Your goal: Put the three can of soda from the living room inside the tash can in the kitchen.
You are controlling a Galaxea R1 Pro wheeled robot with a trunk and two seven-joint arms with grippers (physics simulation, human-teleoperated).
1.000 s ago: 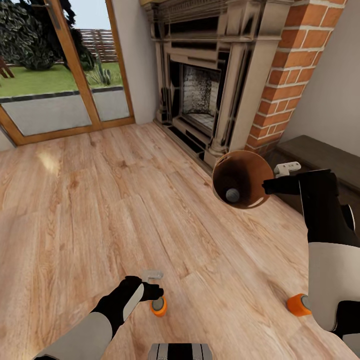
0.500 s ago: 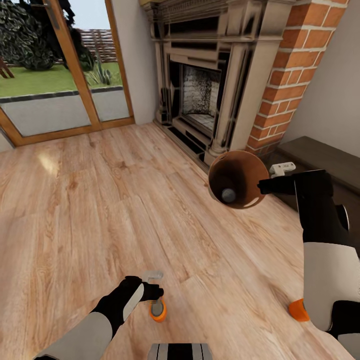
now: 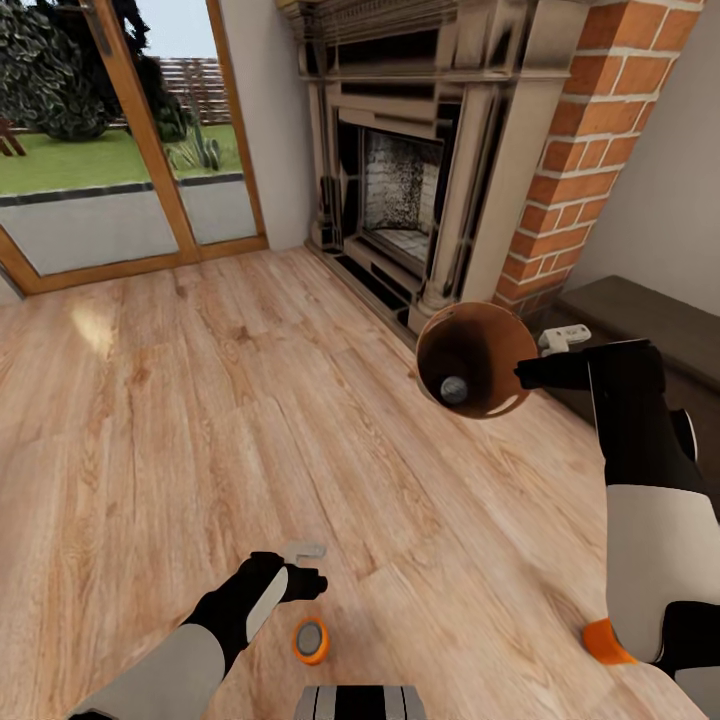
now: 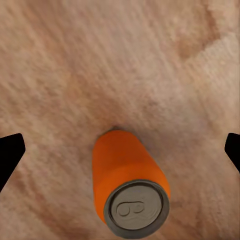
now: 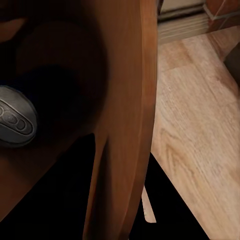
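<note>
The trash can (image 3: 478, 358) hangs tipped on its side above the wood floor (image 3: 200, 400), its mouth turned back toward the robot, so the copper-brown inside is open to see. One soda can lies in it, its grey top (image 3: 454, 389) showing low in the hollow; the right wrist view catches the same grey lid (image 5: 15, 117) deep in the dark interior. The right end effector (image 3: 545, 372) pinches the bin's rim, the wall (image 5: 127, 125) passing between its fingers.

Out on the floor, an orange can (image 3: 311, 640) stands upright just below the left end effector (image 3: 303, 568), not touching it. From the left wrist view the orange can (image 4: 129, 187) sits between the two dark fingertips (image 4: 10, 152), which are spread wide and well clear of it on both sides. A second orange can (image 3: 603, 641) lies on the floor at the right, partly hidden behind the right arm.

The fireplace (image 3: 410, 170) and brick column (image 3: 590, 140) close off the space behind the bin, with a dark low bench (image 3: 640, 320) along the wall at the right. Toward the glass door (image 3: 110, 150) the planks run open and bare
</note>
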